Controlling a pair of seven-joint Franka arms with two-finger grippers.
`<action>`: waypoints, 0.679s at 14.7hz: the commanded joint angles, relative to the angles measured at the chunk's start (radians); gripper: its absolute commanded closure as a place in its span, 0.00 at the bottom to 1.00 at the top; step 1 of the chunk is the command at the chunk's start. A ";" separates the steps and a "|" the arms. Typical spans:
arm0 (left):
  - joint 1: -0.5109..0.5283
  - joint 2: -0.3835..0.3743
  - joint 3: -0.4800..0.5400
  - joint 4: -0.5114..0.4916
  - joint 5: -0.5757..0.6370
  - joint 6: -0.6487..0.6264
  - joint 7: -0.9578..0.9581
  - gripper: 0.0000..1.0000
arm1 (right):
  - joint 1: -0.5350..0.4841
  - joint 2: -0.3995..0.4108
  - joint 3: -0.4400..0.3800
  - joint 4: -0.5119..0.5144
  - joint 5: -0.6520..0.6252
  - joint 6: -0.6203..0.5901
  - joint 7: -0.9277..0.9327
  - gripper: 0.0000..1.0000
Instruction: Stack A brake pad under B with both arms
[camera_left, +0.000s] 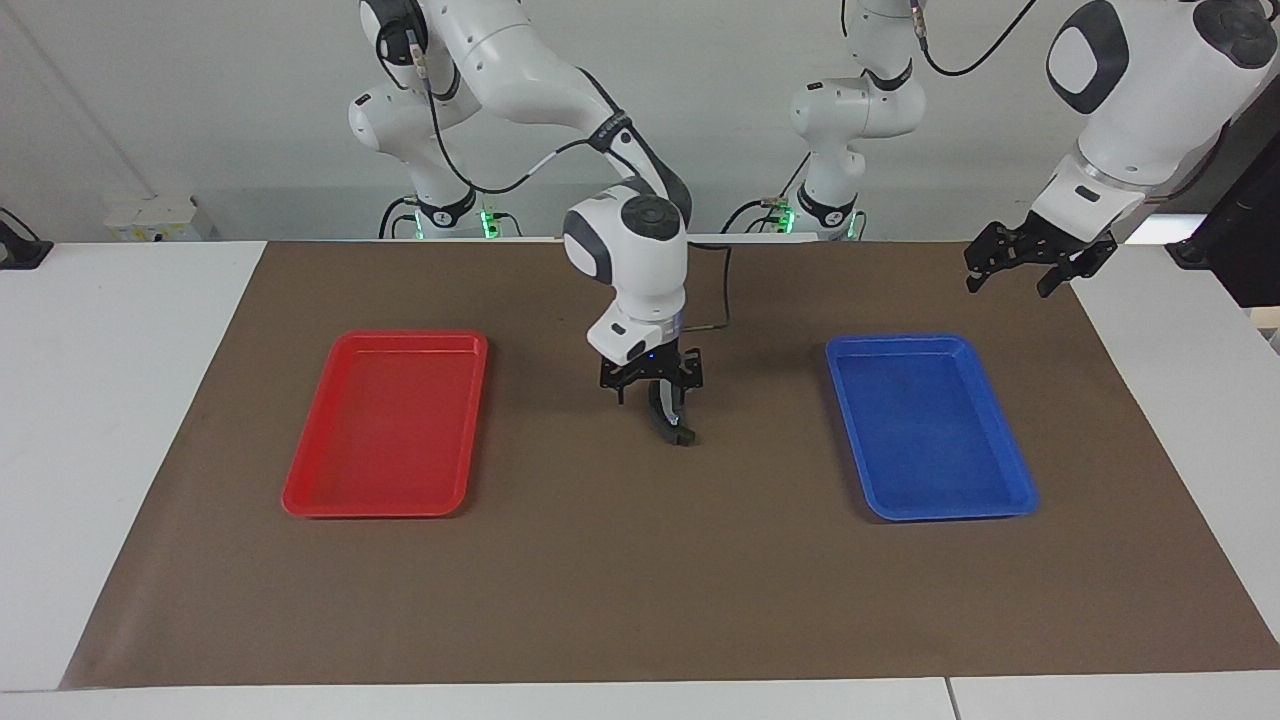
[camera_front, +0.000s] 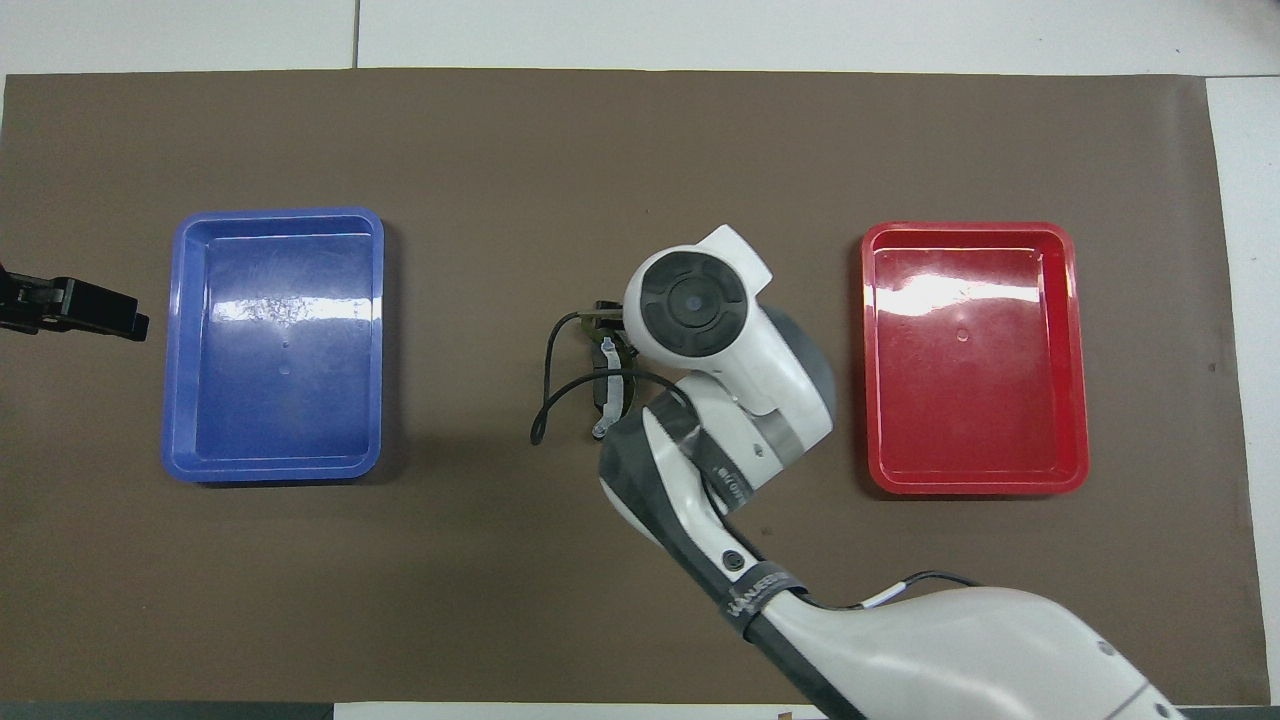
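The right end effector (camera_left: 652, 392) is open above B (camera_left: 668, 418), low over the tabletop (camera_left: 640, 560) between the trays (A brake pad unseen); the left end effector (camera_left: 1035, 262) waits open

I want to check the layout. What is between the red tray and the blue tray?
In the facing view, the right claw stands between the red tray and blue tray, above a dark curved brake piece; otherwise bare brown mat.
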 joint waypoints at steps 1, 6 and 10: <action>0.003 -0.022 -0.004 -0.017 0.023 0.003 -0.019 0.01 | -0.138 -0.115 0.016 -0.028 -0.012 -0.080 -0.109 0.01; 0.005 -0.022 0.000 -0.017 0.023 0.011 -0.019 0.01 | -0.350 -0.221 0.016 -0.022 -0.013 -0.163 -0.299 0.01; 0.005 -0.022 0.000 -0.017 0.022 0.011 -0.019 0.01 | -0.431 -0.323 0.015 -0.009 -0.013 -0.294 -0.381 0.01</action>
